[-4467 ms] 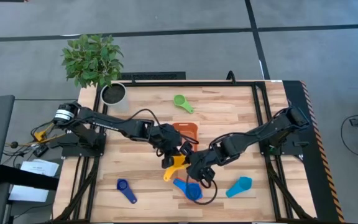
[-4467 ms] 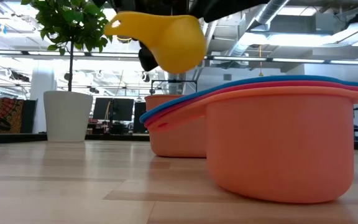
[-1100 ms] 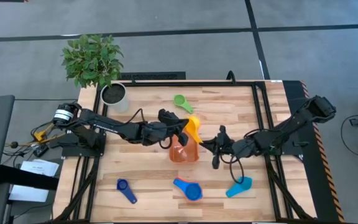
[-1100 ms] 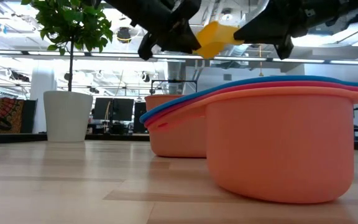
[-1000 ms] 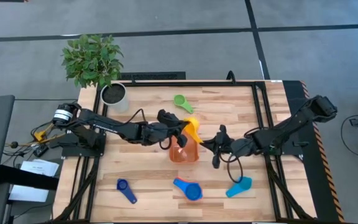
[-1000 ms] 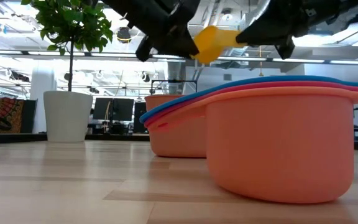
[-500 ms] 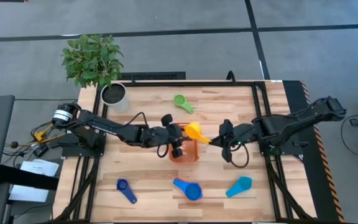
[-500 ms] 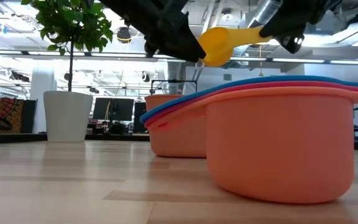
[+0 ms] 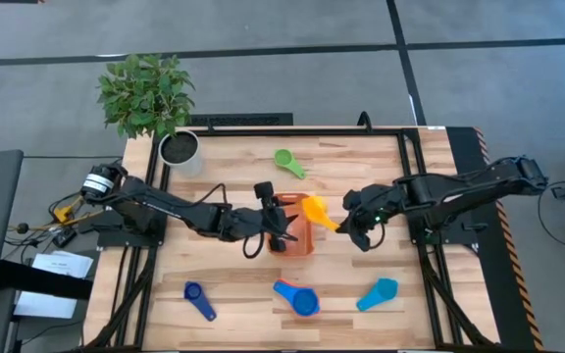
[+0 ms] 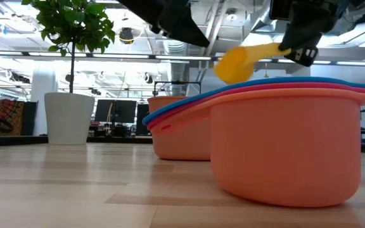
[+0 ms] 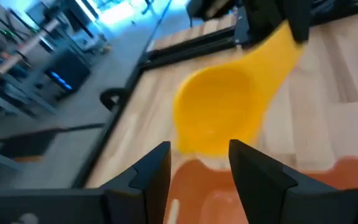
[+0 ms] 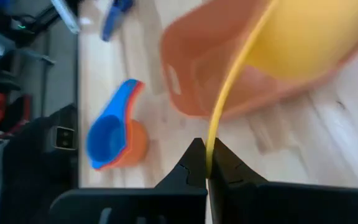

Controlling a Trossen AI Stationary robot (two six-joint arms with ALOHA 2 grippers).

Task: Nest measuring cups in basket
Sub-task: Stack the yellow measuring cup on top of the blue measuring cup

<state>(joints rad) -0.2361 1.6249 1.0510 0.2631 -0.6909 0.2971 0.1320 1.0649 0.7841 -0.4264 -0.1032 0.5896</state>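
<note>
The yellow measuring cup [image 9: 313,208] hangs over the right part of the orange basket [image 9: 290,240], which stands at the table's middle. My right gripper [image 9: 344,226] is shut on the cup's handle. My left gripper [image 9: 284,218] stands open just left of the cup's bowl [image 11: 215,118], over the basket, with nothing between its fingers. A green cup [image 9: 287,160] lies on the table at the far side. A nested stack of orange, red and blue cups [image 9: 299,298] rests on the table near the front edge, and fills the low view [image 10: 284,145]. My right gripper pinches the yellow cup's flat handle [image 12: 217,132] between its two fingers, at the handle's free end. It comes from the table's right side, slanting down, in line with the handle. The cup is lifted clear above the basket, its bowl [image 10: 233,64] lower than the handle.
A small dark blue cup [image 9: 199,299] lies at the near left and a light blue cup [image 9: 378,293] at the near right. A white plant pot [image 9: 179,148] stands at the far left corner. Bare wood lies to the left and right of the basket.
My left gripper has opened, let go of the yellow cup's bowl, rolled, and moved a little toward the table's far side. My right gripper, now shut on the handle, has turned and risen slightly. The cup has shifted toward the right and tipped bowl-down over the basket.
</note>
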